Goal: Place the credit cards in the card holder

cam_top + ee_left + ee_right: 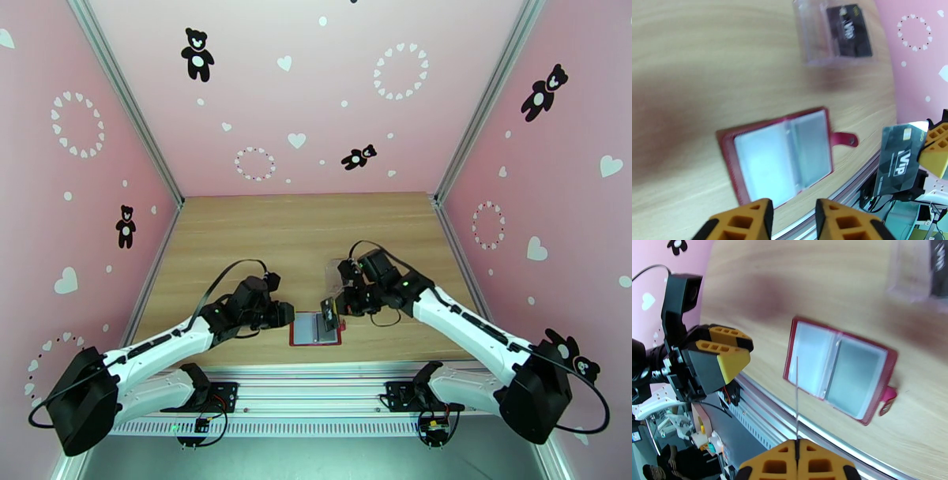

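Dark-red card holder (310, 330) lies open flat on desk (300, 229) close to near edge, grey sleeves up. Right tool (330, 314) clamped on dark VIP credit card (898, 160), held upright over holder's 3 o'clock half. Left tool (792, 215) at holder's 9 o'clock, fingers apart, empty. Clear tray (813, 35) at holder's 1 o'clock, second dark card (851, 31) inside.

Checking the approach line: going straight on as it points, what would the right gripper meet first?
Probably the open card holder: the credit card clamped edge-on in the right gripper aims at its grey sleeves, though the gap is unclear.
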Controlling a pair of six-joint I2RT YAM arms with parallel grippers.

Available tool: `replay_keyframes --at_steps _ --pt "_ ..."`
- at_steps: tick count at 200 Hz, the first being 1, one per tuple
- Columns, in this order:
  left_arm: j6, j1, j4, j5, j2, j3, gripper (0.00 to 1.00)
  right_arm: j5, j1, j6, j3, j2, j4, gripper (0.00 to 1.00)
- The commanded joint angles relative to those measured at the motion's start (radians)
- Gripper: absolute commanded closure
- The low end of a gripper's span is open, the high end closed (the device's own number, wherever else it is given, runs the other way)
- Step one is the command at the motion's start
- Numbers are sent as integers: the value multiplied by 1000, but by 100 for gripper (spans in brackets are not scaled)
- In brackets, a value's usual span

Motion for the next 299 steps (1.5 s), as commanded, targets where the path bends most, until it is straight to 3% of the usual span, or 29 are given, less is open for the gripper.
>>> replay_keyframes --at_steps 1,86,299 --pt "-48 -18 87 20 11 -47 67 11 18 88 -66 23 157 100" --pt "-51 -59 140 2 191 1 74 -3 27 148 -160 157 349 100" --pt "-64 -83 88 -98 279 -5 78 1 26 177 -193 274 447 100"
